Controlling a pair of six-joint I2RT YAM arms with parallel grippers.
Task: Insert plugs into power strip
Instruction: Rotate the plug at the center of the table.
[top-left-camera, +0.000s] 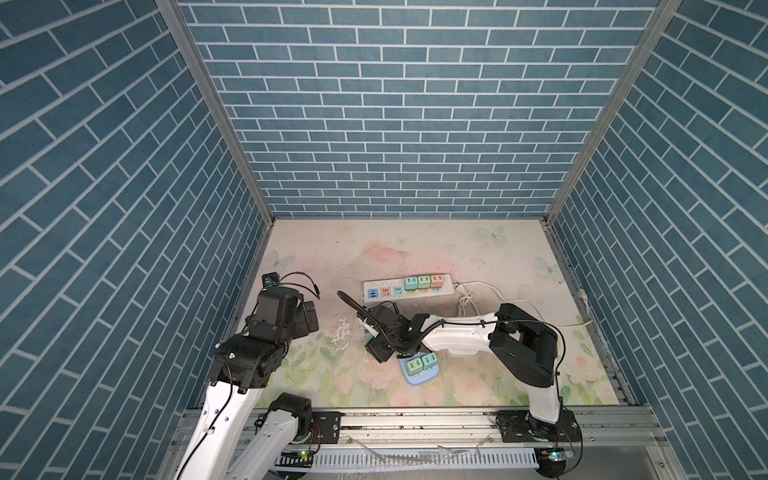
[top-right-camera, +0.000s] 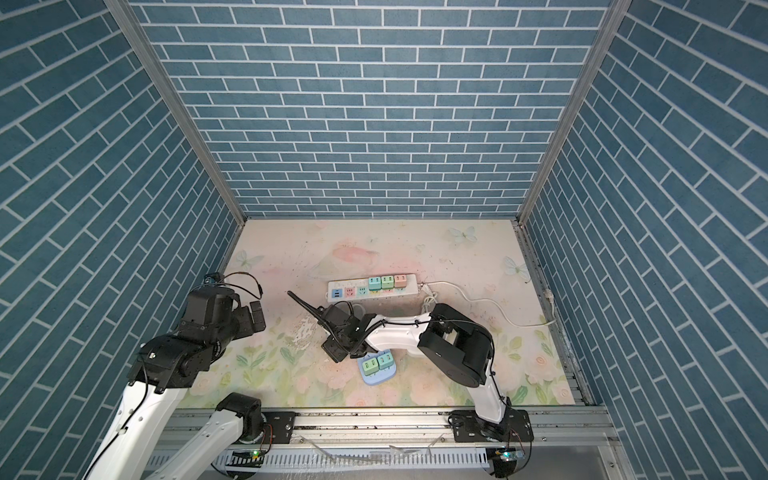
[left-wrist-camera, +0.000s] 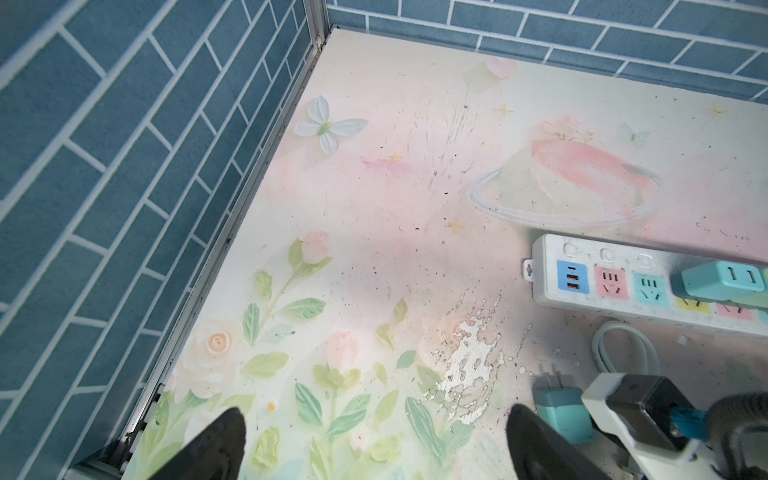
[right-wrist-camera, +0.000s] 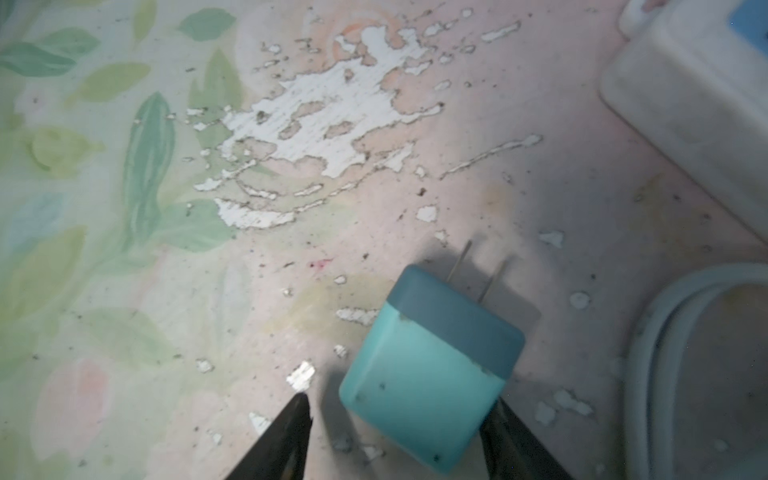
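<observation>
While three plugs (top-left-camera: 423, 282) sit in the power strip (top-left-camera: 376, 294), my right gripper (right-wrist-camera: 397, 403) straddles a loose teal plug (right-wrist-camera: 432, 365), fingers (right-wrist-camera: 286, 440) spread, not pinching; two green plugs (top-left-camera: 415, 365) wait.

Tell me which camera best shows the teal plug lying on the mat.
Right wrist view: the teal plug fills the frame, both prongs clear, between the open jaws of the right gripper. The left wrist view shows it small at the edge. In both top views the right arm hides nearly all of it.
</observation>
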